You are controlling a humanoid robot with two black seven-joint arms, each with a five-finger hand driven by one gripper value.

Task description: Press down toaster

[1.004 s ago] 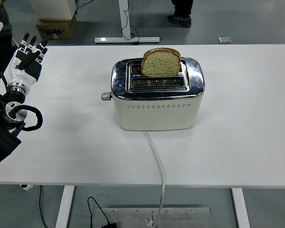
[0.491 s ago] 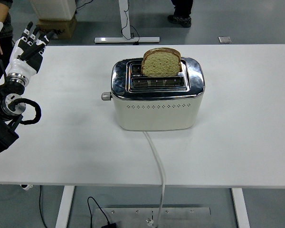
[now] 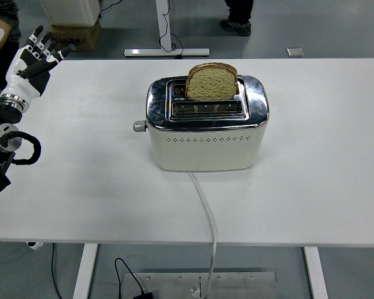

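Left hand [image 3: 32,62] spread, far from toaster [image 3: 206,124] holding bread [image 3: 212,82].

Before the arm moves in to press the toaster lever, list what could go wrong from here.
1. The lever knob is small and sticks out of the toaster at its left end; the left hand, open at the table's far left edge, could miss it or slip off.
2. A sideways push might slide the toaster rather than lower the lever.
3. The bread slice stands tall in the far slot and could tip if the toaster is jolted.
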